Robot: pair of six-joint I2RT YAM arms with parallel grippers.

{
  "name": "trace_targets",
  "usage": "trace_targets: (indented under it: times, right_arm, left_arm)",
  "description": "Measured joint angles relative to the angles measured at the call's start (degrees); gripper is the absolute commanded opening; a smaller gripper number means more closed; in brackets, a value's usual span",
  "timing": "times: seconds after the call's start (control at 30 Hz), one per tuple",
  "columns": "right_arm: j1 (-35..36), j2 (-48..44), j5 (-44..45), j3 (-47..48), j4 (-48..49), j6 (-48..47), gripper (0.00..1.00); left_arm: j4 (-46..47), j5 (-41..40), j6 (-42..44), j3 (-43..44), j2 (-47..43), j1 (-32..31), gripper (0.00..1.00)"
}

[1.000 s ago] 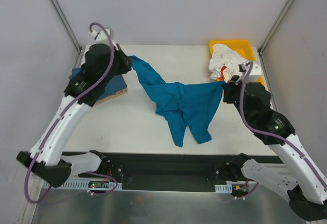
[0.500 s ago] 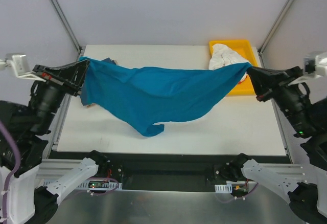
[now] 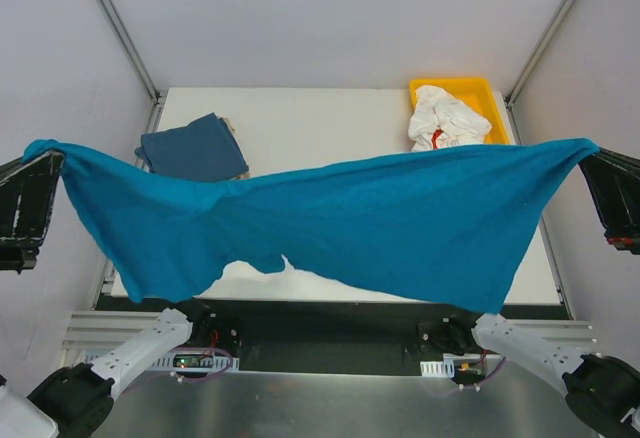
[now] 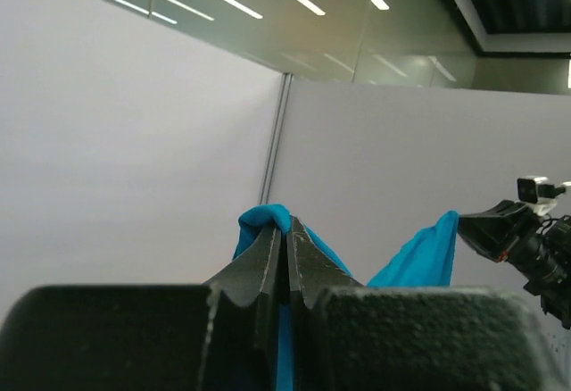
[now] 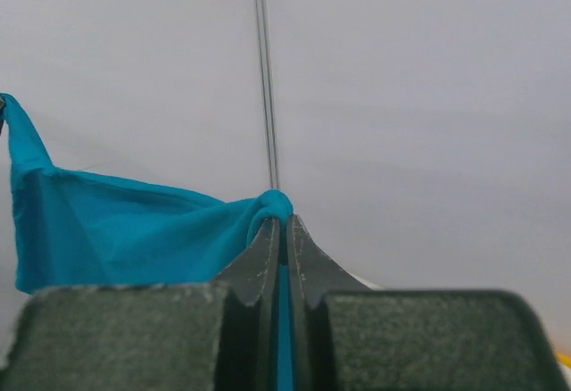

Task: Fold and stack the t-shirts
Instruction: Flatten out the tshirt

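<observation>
White tabletop [image 3: 330, 108] from above: teal t-shirt [image 3: 400, 228] stretched midair over it, slate-blue t-shirt [image 3: 192, 148] looks folded at left, white t-shirt [image 3: 445, 118] crumpled in yellow tray [image 3: 480, 86]. Left wrist: left tool [image 4: 287, 230] pinches one teal corner. Right wrist: right tool [image 5: 285, 226] clamps the other. One folded, two to go

Closed jaws on the teal t-shirt [image 4: 259, 226]
</observation>
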Motion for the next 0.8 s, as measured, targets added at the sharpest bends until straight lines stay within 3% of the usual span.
trace_targets:
  times: [0.13,0.23,0.4,0.47,0.5,0.53,0.57,0.6,0.63,0.7,0.8]
  right_arm:
    - [0.0,0.46,1.49,-0.52,0.0,-1.18,0.01]
    - [0.0,1.7,7.52,-2.73,0.98,-4.09,0.01]
    - [-0.15,7.72,26.34,-12.11,6.4,-10.49,0.01]
    - [-1.64,11.93,31.8,-17.27,9.44,-11.63,0.05]
    - [-3.1,14.75,33.55,-20.37,10.82,-11.56,0.07]
    - [-4.79,17.92,34.07,-23.06,11.52,-11.23,0.13]
    - [-7.02,21.14,34.16,-25.68,12.2,-9.9,0.18]
    - [-9.03,24.7,33.7,-28.39,12.66,-8.37,0.24]
    - [-11.21,28.65,32.76,-30.84,12.59,-6.91,0.47]
    - [-14.34,35.54,30.77,-33.77,11.87,-3.98,0.78]
    - [-17.7,45.46,28.39,-34.23,8.44,-1.33,0.93]
  left_arm:
    - [1.05,0.72,0.63,3.89,2.84,0.0,0.0]
    - [2.12,-1.29,2.82,4.85,6.78,0.0,0.0]
    - [4.59,-16.52,9.81,1.73,18.05,0.0,0.0]
    - [5.92,-23.15,13.27,-0.81,24.87,0.83,0.14]
    - [6.54,-25.29,14.32,-2.01,28.17,1.62,0.41]
    - [6.82,-27.15,15.54,-3.58,33.2,2.49,0.5]
    - [7.43,-28.39,16.72,-5.2,37.59,3.45,0.64]
    - [8.02,-28.5,16.61,-6.88,41.13,4.26,0.99]
    - [7.98,-28.48,16.94,-8.96,45.9,5.05,0.99]
    - [6.88,-28.52,16.74,-12.87,55.01,6.43,0.99]
    - [2.71,-28.37,16.41,-16.17,65.48,7.52,0.99]
